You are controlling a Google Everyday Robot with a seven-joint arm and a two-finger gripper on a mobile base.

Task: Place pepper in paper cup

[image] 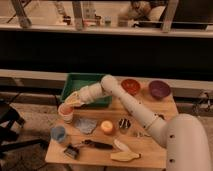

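Gripper (71, 101) sits directly over paper cup (66, 112) at desk (150, 150) left edge, likely for drop; pepper unseen.

Arm stretched left, tool (73, 99) angled downward; finger state perhaps indiscernible.

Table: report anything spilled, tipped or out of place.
Nothing stands out. The paper cup stands upright at the table's left edge, with the end effector just above its rim. The blue cup is also upright; no spill shows.
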